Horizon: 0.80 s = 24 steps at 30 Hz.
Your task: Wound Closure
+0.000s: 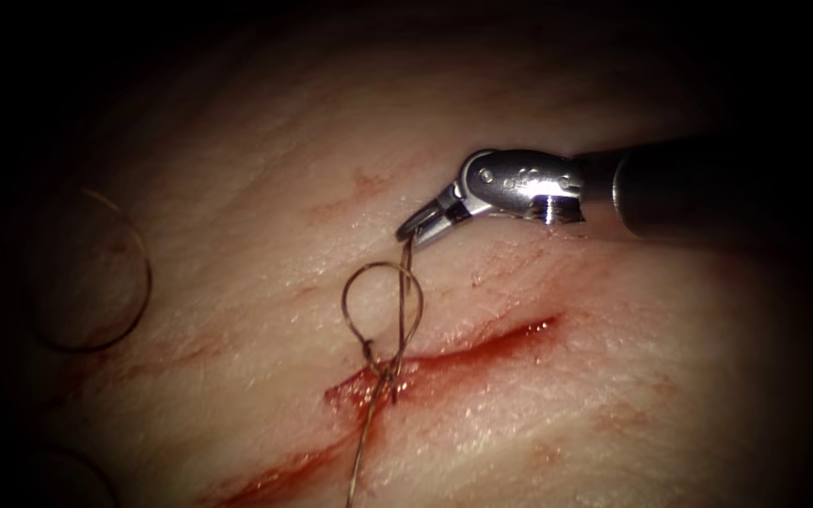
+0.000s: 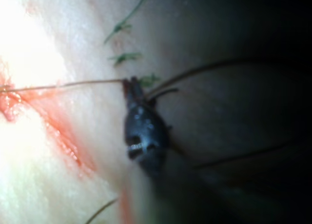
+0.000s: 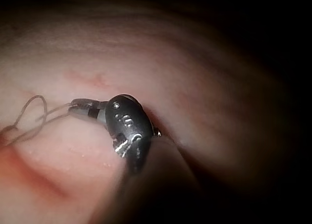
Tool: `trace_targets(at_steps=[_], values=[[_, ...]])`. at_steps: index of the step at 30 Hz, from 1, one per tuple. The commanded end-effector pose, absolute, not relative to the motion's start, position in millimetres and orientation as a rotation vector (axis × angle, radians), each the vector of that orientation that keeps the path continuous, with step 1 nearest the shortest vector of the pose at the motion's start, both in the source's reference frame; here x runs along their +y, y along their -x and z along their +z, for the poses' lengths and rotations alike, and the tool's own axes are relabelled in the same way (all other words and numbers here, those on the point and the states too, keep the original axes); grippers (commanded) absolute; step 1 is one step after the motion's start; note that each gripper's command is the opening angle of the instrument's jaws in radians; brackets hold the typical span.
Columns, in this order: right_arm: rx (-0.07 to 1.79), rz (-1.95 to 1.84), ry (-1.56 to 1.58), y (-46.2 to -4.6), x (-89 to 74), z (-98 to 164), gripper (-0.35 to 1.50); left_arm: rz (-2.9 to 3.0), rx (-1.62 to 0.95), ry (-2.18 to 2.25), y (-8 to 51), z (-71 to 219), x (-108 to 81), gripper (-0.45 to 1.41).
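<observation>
Right tool (image 1: 416, 229) above the cut (image 1: 444, 357), jaws closed on thread (image 1: 383, 310), holding a loop up over the knot. Left tool (image 2: 132, 87) grips thread too, keeping it taut. Needle unseen.

Endoscope: above and in front of tissue (image 1: 237, 216), looking down on cut (image 1: 482, 343); moderately near, cut running from 7 toward 2 o'clock. Right wrist camera: very close, looks along own shaft at right claw (image 3: 78, 107), tissue behind. Left wrist camera: very close, looks along shaft at left claw (image 2: 132, 87), tissue and red cut behind. Shared: thread (image 1: 383, 315) loop and right claw seen by endoscope and right wrist camera; thread and cut shared by all.
</observation>
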State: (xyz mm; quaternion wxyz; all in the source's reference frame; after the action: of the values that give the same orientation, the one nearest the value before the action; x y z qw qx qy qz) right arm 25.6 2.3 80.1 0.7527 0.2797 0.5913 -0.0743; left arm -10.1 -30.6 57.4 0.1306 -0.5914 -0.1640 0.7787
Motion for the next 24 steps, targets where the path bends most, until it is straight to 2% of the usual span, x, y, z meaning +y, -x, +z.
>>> trace_targets(at_steps=[1,14,24], values=[[1.286,-0.131,-0.598,-26.3,2.8,80.7,-0.35,2.255,-0.498,1.721,10.8,57.7,-33.2,-0.45],[1.315,-0.017,-0.636,-30.4,3.1,79.7,-0.35,2.256,-0.608,1.759,14.1,58.5,-41.8,-0.45],[1.324,-0.006,-0.646,-30.8,3.2,78.2,-0.35,2.226,-0.636,1.772,13.5,57.2,-39.7,-0.45]])
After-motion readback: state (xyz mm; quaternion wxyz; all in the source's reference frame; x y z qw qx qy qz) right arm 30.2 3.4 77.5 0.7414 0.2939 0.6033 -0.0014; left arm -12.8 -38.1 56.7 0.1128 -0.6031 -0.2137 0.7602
